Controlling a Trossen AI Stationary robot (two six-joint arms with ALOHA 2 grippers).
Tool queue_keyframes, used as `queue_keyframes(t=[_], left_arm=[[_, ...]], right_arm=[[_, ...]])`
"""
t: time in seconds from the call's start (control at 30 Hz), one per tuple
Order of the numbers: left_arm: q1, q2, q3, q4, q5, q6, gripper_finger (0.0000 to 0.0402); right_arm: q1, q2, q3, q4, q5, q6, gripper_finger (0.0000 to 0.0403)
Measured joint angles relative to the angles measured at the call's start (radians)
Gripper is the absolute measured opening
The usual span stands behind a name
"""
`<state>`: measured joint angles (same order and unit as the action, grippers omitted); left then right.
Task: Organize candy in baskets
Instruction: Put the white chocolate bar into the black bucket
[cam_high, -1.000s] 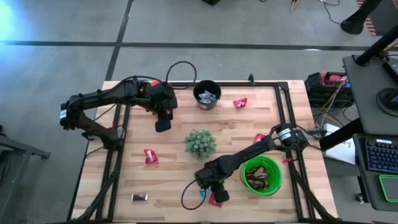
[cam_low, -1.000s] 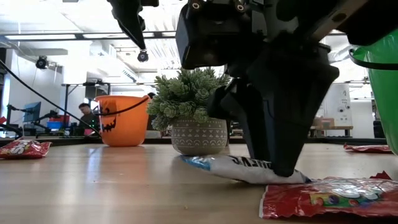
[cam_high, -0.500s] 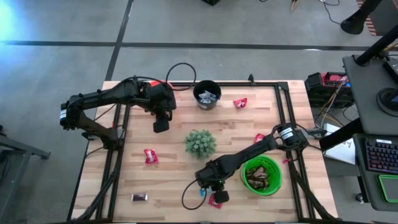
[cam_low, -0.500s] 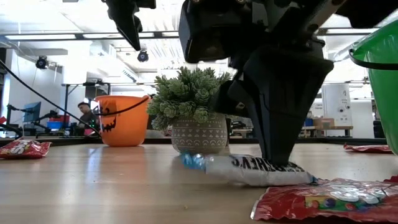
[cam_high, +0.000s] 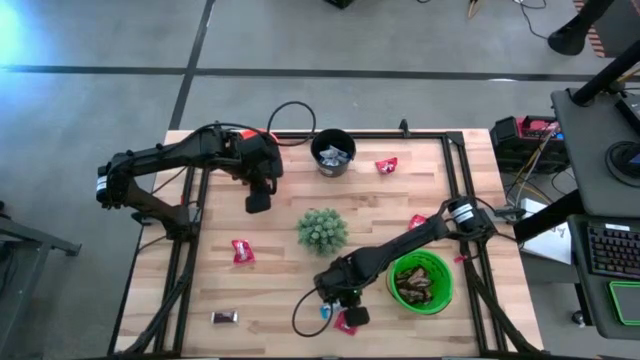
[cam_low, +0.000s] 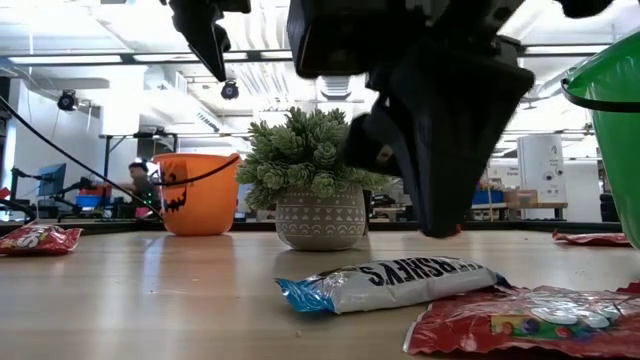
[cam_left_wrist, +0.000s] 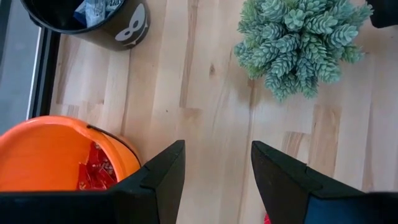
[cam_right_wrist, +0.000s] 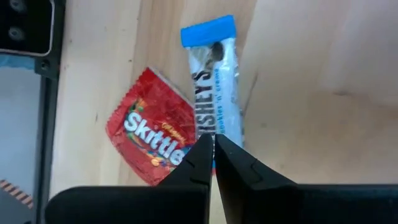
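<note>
Right gripper (cam_right_wrist: 213, 144) closed on nothing, poised just above the blue-and-silver Hershey's bar (cam_right_wrist: 216, 93) lying flat on the table beside a red Skittles pack (cam_right_wrist: 152, 138), long axis running away from the fingertips; left gripper (cam_left_wrist: 217, 168) parted, well apart near the orange bucket (cam_left_wrist: 43, 149).

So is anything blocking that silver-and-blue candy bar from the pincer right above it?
Nothing visible. The right pincer hangs shut directly over the silver-and-blue bar, with only air between them. The bar lies flat on the table, partly overlapping a red candy packet beside it.
</note>
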<state>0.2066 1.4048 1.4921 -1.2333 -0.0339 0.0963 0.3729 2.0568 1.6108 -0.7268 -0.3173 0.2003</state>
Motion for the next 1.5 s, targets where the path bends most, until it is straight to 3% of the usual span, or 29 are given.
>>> queue_keyframes(t=[0.2, 0.5, 0.7, 1.5], left_arm=[[0.000, 0.000, 0.000, -0.009, 0.000, 0.000, 0.0166], [0.000, 0.000, 0.000, -0.010, 0.000, -0.007, 0.0166], [0.000, 0.000, 0.000, -0.010, 0.000, -0.008, 0.0166], [0.000, 0.000, 0.000, -0.010, 0.000, 0.000, 0.0166]], right_arm=[[0.000, -0.001, 0.000, 0.006, -0.035, 0.007, 0.0022], [0.000, 0.000, 0.000, 0.008, -0.016, -0.022, 0.0116], [0.000, 0.000, 0.000, 0.013, 0.015, -0.056, 0.0152], [-0.001, 0.070, -0.009, 0.058, 0.027, -0.069, 0.0157]])
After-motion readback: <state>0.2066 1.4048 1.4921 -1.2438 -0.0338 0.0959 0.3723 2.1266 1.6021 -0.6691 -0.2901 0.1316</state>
